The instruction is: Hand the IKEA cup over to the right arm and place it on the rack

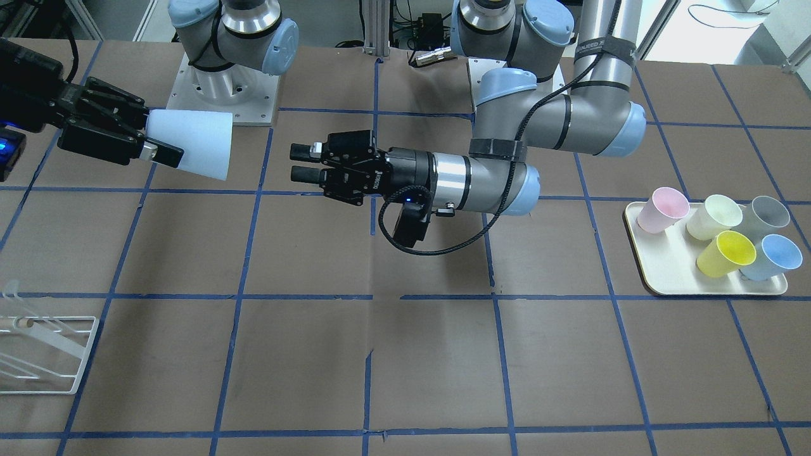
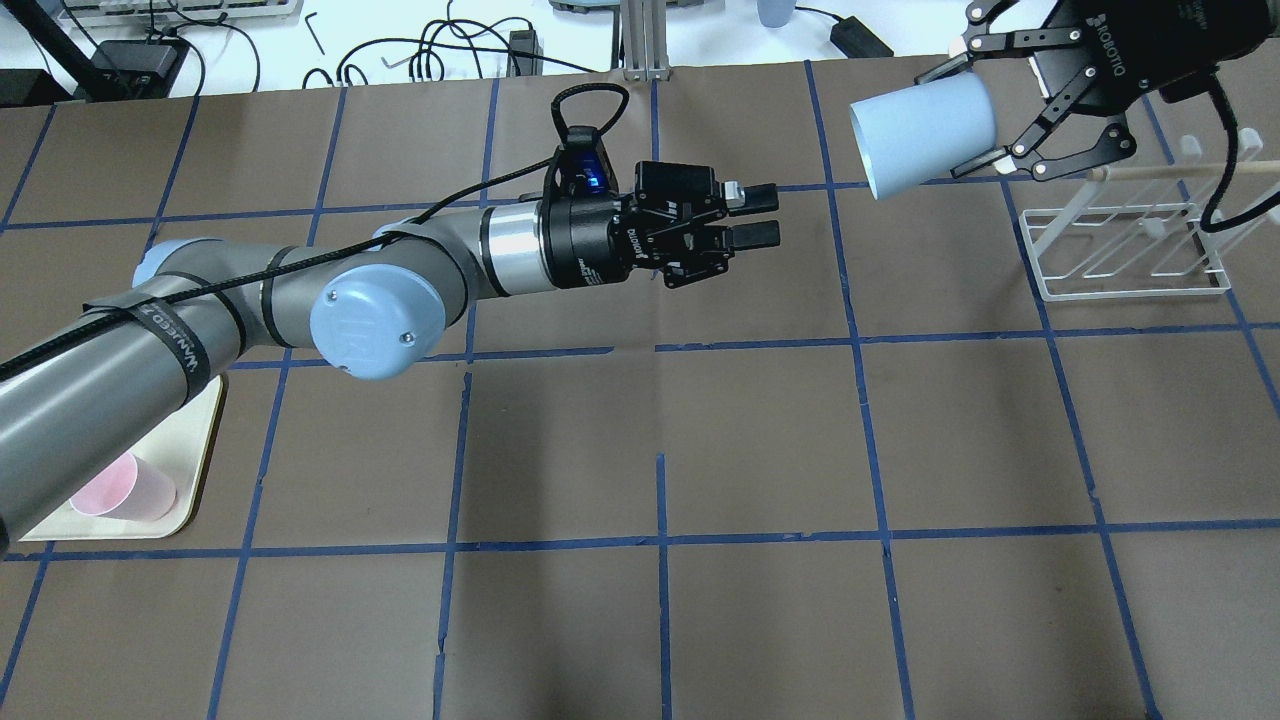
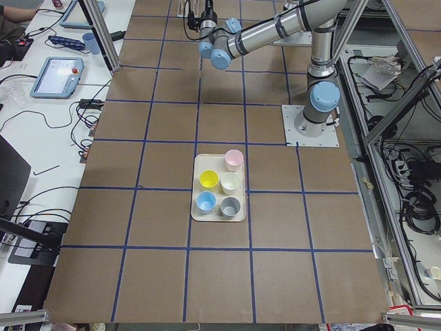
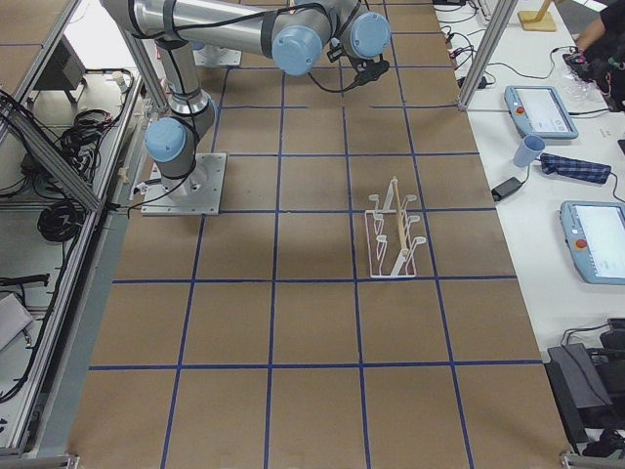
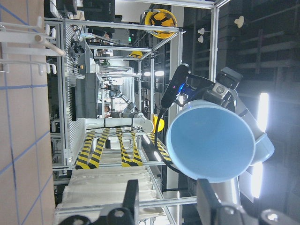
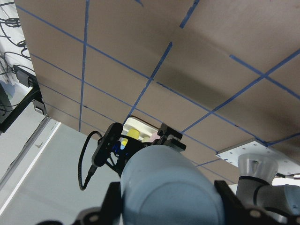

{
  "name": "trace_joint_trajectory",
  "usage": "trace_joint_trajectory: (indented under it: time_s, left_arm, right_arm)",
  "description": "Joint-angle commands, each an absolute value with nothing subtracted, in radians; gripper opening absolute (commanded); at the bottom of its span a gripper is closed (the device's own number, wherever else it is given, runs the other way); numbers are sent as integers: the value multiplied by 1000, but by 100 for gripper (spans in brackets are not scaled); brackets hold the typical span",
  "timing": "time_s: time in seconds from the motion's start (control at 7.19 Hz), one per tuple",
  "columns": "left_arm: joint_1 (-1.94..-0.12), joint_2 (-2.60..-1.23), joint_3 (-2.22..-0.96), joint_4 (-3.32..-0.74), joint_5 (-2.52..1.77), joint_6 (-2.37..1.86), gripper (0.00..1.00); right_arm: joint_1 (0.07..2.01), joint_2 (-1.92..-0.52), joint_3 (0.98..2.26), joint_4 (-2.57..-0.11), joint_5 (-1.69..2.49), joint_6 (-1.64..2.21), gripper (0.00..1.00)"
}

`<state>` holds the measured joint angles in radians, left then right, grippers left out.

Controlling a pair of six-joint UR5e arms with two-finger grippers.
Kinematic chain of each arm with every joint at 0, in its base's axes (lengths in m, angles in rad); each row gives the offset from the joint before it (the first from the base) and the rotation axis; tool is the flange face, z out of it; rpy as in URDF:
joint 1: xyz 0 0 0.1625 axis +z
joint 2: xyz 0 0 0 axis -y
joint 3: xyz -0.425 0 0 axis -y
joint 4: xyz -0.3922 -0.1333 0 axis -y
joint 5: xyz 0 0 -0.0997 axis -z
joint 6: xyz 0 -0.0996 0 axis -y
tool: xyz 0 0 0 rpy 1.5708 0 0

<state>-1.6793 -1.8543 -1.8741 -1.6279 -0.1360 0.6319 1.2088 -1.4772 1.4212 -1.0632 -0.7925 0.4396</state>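
- My left gripper hangs unclenched and empty, apart from the cup; I'd park it clear;
- the IKEA cup lies sideways in mid-air, mouth toward that gripper;
- my right gripper clamps its base; I'd tip the mouth down and ease it slowly onto a peg of the rack.

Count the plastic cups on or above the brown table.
6. On the cream tray: pink cup, ivory cup, grey cup, yellow cup, blue cup. The right gripper holds a pale blue tapered cup sideways above the table.
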Motion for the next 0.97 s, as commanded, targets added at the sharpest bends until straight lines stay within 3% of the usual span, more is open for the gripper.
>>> trace_joint_trajectory:
  time_s: [0.0,0.42,0.83]
  left_arm:
    - [-1558,-1815,-1871,-1617,122,600,57]
    - [-1405,-1757,-1849,-1495,513,455,75]
    - [-1411,-1703,-1680,-1457,1122,275,100]
  right_arm:
    - [1218,-1491,1419,-1196,-1013,431,29]
    - [1238,-1506,1422,-1294,-1245,232,26]
    - [1275,-1494,1448,-1373,-1437,-31,23]
